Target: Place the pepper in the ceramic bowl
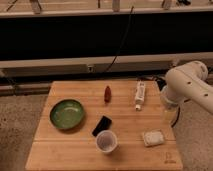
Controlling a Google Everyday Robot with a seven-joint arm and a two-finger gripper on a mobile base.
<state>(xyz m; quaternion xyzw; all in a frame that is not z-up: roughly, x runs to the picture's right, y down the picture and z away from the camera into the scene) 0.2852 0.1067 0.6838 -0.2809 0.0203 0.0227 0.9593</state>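
A small dark red pepper (107,93) lies on the wooden table (75,150), near the middle of its far half. The green ceramic bowl (66,113) stands on the table's left side, empty, to the left of the pepper and a little nearer. My white arm (186,82) bulks at the right edge of the view, beside the table's right side. The gripper does not show; only the arm's thick links are in view, well to the right of the pepper.
A white bottle (140,95) lies on its side to the right of the pepper. A black flat object (102,125) and a white cup (106,141) sit in front of the pepper. A white packet (153,137) lies at the front right. A dark wall and cable run behind.
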